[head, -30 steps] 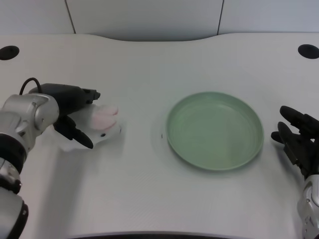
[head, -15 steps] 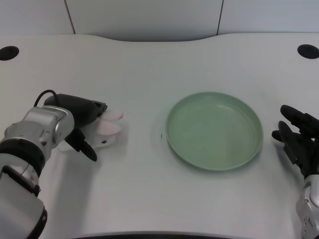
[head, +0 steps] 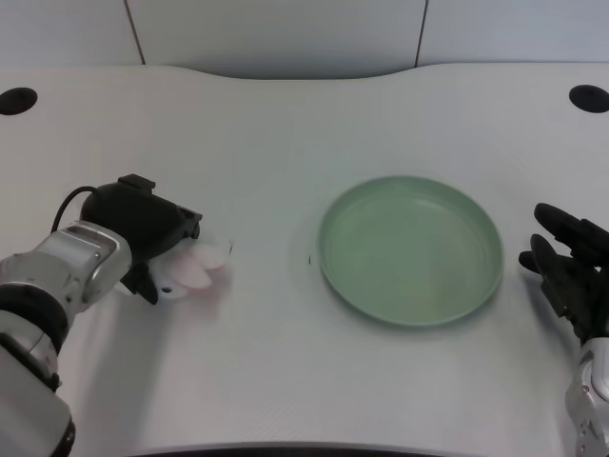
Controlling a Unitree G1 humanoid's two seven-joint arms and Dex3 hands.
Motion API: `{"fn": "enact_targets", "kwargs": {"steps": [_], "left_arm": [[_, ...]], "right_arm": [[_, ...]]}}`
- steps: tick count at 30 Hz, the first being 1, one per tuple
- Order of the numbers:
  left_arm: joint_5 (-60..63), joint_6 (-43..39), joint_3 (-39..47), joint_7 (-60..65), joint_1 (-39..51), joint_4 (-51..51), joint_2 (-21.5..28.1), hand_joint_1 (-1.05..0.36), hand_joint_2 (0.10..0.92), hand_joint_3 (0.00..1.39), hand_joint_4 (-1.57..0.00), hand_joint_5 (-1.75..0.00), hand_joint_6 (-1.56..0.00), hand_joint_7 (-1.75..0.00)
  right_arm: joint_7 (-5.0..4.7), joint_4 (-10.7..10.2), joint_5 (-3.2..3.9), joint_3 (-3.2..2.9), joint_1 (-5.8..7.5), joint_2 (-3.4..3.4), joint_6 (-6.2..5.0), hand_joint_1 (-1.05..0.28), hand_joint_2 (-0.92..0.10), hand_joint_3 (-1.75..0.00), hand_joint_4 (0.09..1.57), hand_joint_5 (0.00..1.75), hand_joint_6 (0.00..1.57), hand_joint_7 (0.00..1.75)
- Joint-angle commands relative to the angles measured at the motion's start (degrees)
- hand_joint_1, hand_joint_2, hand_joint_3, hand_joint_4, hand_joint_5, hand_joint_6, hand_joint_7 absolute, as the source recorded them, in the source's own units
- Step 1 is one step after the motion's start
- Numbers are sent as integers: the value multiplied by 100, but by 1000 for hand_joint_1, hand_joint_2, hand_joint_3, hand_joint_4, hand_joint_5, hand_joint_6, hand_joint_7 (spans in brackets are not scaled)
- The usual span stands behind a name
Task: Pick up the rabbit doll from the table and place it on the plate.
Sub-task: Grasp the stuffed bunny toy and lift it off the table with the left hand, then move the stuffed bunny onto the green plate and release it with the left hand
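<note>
The white rabbit doll (head: 193, 268) with pink ears lies at the left of the table, mostly covered by my left hand (head: 143, 228). That black hand sits over the doll with its fingers curled down around the body, and only the pink ears and a bit of white stick out to the right. The green plate (head: 410, 249) stands to the right of centre, with nothing on it, well apart from the doll.
My right hand (head: 569, 270) rests with fingers spread at the right edge, just beside the plate. Two black holes (head: 18, 100) (head: 588, 97) mark the table's far corners. A curved back edge (head: 285, 71) bounds the table.
My left hand has turned over the doll and closed down on it, hiding most of its body. The doll has shifted slightly toward me. The plate and right hand are unmoved.
</note>
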Motion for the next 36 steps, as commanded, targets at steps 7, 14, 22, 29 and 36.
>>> {"fn": "enact_targets", "kwargs": {"steps": [7, 14, 22, 29, 36], "left_arm": [[26, -113, -27, 436, 23, 70, 168, -331, 851, 4, -805, -1372, -707, -752], [19, -120, -30, 550, 8, 87, 194, -379, 853, 8, -864, -1595, -893, -550], [-569, -160, 544, 394, -38, 27, 100, -357, 914, 29, -723, -1130, -895, -488], [-1346, -467, 1267, 170, -266, -276, -135, -198, 899, 112, -953, -1740, -737, -1729], [-1404, -445, 1308, -25, -819, -436, -542, -159, 833, 156, -830, -1746, -649, -1746]], "right_arm": [[34, -12, 50, -30, 59, -56, 20, -310, -921, -148, 707, 818, 971, 79], [34, -3, 58, -37, 40, -57, 63, -306, -921, -156, 707, 805, 972, 81], [51, 34, 50, -36, 19, -81, 46, -282, -921, -190, 713, 795, 975, 85], [-4, 28, 13, -15, 18, -71, 75, -282, -921, -188, 709, 792, 976, 88], [-18, 49, 8, 11, 13, -22, 27, -284, -921, -196, 714, 793, 979, 94]]}}
